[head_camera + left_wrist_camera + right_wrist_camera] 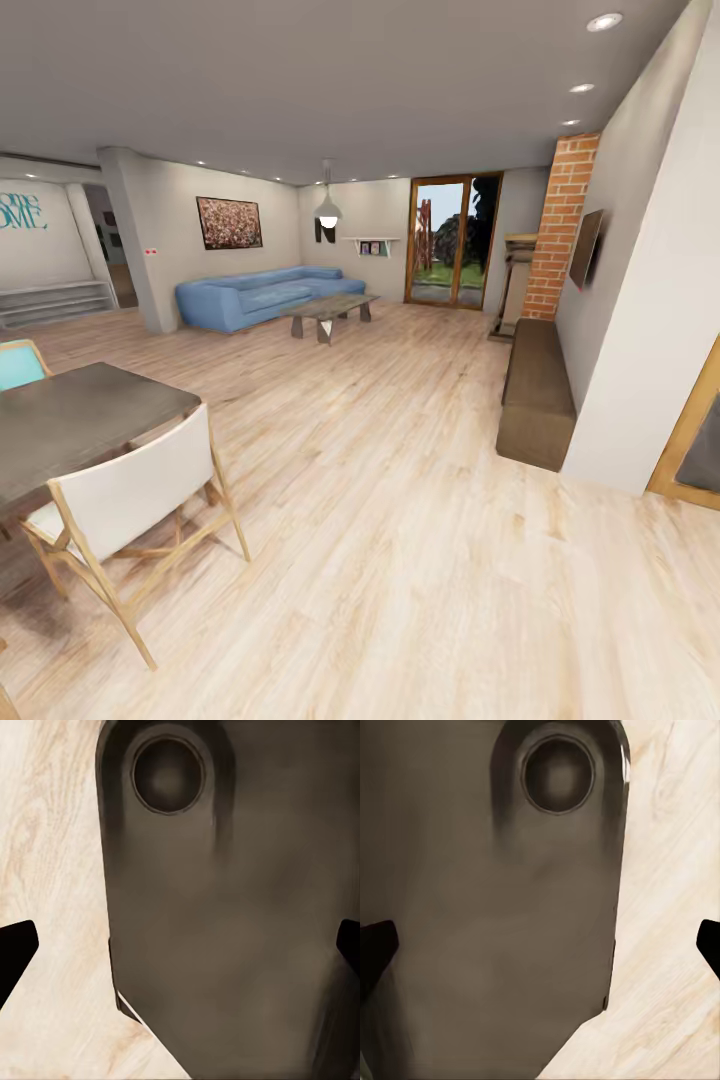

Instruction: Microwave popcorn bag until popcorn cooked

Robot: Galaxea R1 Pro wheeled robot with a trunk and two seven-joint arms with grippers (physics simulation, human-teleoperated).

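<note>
I am in a living room with a pale wood floor [400, 560]; the kitchen, popcorn bag, countertop and microwave are out of view. My left gripper [180, 952] hangs open over the floor, its dark fingertips [15, 945] far apart at the picture's sides, with my own dark grey body [225, 907] behind. My right gripper [540, 952] is open the same way, fingertips [375, 945] spread wide with nothing between them.
A dark dining table [70, 420] with a white-backed wooden chair [130, 500] stands close at the left. Farther off are a blue sofa [260, 295], a coffee table [328, 310], a brown bench [537, 395] along the right wall, a brick column [560, 220] and a glass door [450, 240].
</note>
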